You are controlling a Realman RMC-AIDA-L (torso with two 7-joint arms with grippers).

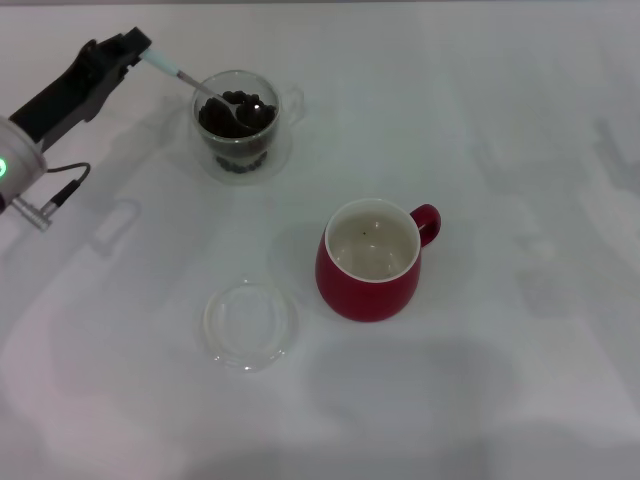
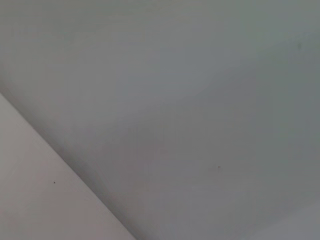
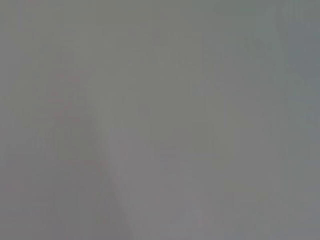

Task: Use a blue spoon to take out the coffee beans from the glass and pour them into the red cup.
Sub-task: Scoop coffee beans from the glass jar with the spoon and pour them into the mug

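Note:
In the head view my left gripper (image 1: 135,50) is at the far left, shut on the pale blue handle of the blue spoon (image 1: 185,78). The spoon's silver bowl rests in the glass (image 1: 237,125), among the dark coffee beans (image 1: 240,118). The glass stands at the back left with its small handle pointing right. The red cup (image 1: 372,260) stands near the middle, its handle to the right and its cream inside bare except for a tiny speck. The right gripper is out of view. The right wrist view shows only plain grey surface; the left also shows a paler surface beyond a slanting edge.
A flat shallow clear round dish (image 1: 249,324) lies on the white table (image 1: 520,150), front left of the red cup. My left arm's cable (image 1: 62,190) hangs near the left edge.

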